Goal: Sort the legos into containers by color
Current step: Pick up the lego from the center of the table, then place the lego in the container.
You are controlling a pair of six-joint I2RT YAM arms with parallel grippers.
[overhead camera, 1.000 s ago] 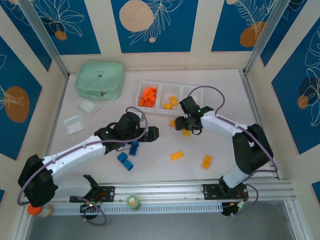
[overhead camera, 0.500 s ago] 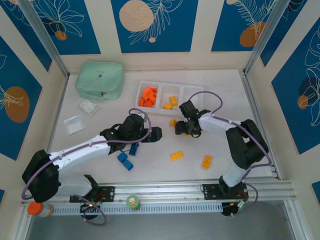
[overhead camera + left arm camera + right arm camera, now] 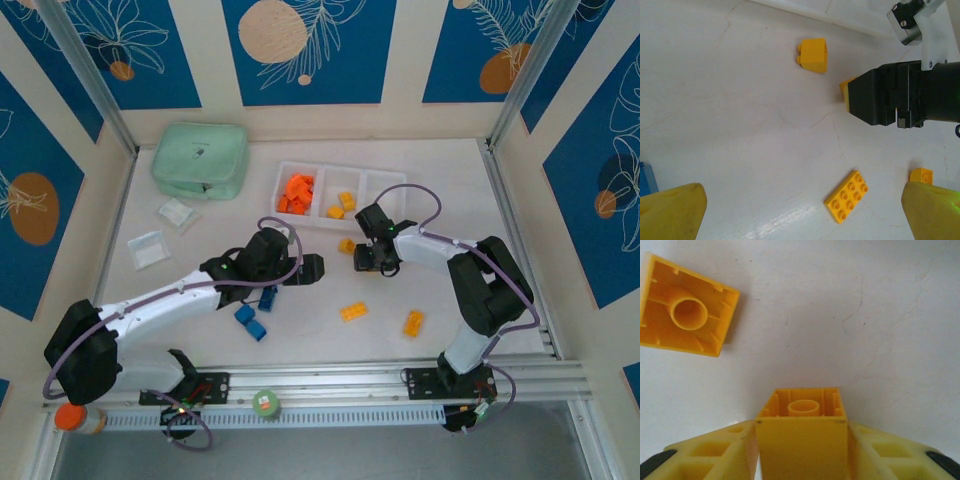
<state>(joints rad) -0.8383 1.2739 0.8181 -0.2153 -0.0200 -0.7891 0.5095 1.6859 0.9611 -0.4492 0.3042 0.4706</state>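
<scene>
**A:** From above, where does the right claw (image 3: 368, 262) sit?

**B:** Low over the table (image 3: 450, 190), near the white tray (image 3: 330, 167). The tray's long axis runs 9 to 3. Its middle compartment (image 3: 342, 205), which has yellow pieces in it, lies at about 11 o'clock from that claw. I can't judge the grip from up here.

**A:** And the left claw (image 3: 308, 266)?

**B:** It's out at 9 o'clock of the right one, near the blue bricks (image 3: 252, 322), and further from the tray. I'd say the right arm is the one placed for the drop.

**A:** What does the left wrist camera show?

**B:** Its own yellow fingers (image 3: 675, 212) sit in the two bottom corners, spread wide with nothing between them. The right claw's black body comes in from 3 o'clock with a yellow corner poking out at its tip. A loose yellow brick (image 3: 813, 55) lies at 11 o'clock of that tip, clearly apart. A flat yellow plate (image 3: 845, 196) lies at 6 o'clock.

**A:** And the right wrist camera?

**B:** That one settles it. The claw is pressed onto a yellow brick (image 3: 802, 440), with a finger touching each side. The brick's long axis points to 12 o'clock and its hollow end faces away. The loose brick is at 10 o'clock, not touching.

**A:** So what comes next?

**B:** I'd guess a lift, then a carry towards 11 o'clock on the top view, into the middle compartment.
</scene>
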